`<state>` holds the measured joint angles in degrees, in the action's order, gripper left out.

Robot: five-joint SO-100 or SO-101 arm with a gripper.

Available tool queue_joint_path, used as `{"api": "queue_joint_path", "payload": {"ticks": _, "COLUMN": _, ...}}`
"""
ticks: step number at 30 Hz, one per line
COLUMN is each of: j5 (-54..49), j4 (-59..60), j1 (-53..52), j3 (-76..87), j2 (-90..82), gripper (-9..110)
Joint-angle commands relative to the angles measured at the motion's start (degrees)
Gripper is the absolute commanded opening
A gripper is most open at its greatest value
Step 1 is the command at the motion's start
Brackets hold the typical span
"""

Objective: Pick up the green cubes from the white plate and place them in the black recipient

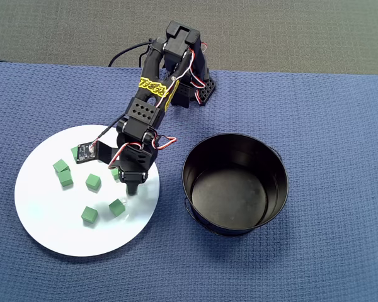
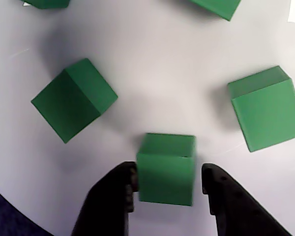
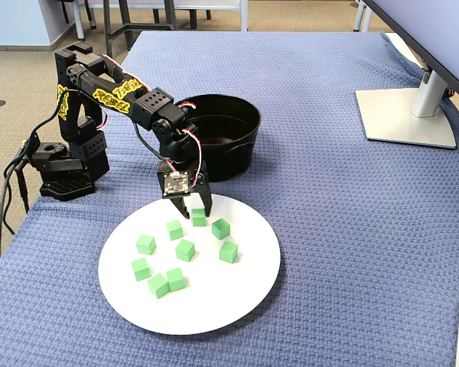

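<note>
Where the arm leans down over the white plate (image 3: pixel 214 306), the tool (image 2: pixel 167 189) stands partly open with one green cube (image 2: pixel 165 169) between its two black fingers (image 2: pixel 113 196). In the wrist view the left finger seems to touch the cube's side while the right finger stands just clear, and the cube rests on the plate, not lifted. Other green cubes (image 3: pixel 185 250) lie scattered on the plate; the fixed view shows eight in all. The black pot (image 1: pixel 234 184) stands empty on the blue-covered counter (image 3: pixel 344 229), just beside the plate at about three o'clock in the overhead view.
</note>
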<state>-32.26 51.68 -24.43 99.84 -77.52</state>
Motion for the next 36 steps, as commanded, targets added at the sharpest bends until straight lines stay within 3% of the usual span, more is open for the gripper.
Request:
{"api": "queue_joint_path", "payload": {"ticks": 1, "j5": 0.7, "j4": -1.4, "j1": -0.8, "j3": -3.4, "j2": -0.2, "gripper": 0}}
{"api": "queue_joint_path", "payload": {"ticks": 7, "j5": 1.1, "j4": -2.3, "j1": -1.5, "j3": -2.8, "j2": -0.9, "gripper": 0}}
{"api": "queue_joint_path", "payload": {"ticks": 12, "j5": 2.1, "j4": -0.3, "j1": -2.3, "j3": 1.7, "j2": -11.7, "gripper": 0}}
{"api": "queue_joint_path", "payload": {"ticks": 20, "j5": 15.3, "j4": 16.8, "j1": -0.9, "j3": 0.3, "j2": -36.7, "gripper": 0}}
{"api": "queue_joint_path", "payload": {"ticks": 27, "j5": 26.1, "j4": 29.7, "j1": 16.6, "j3": -9.8, "j2": -49.7, "gripper": 0}}
{"api": "queue_joint_path", "payload": {"ticks": 36, "j5": 34.6, "j4": 18.5, "j1": 36.0, "j3": -5.8, "j2": -35.9, "gripper": 0}}
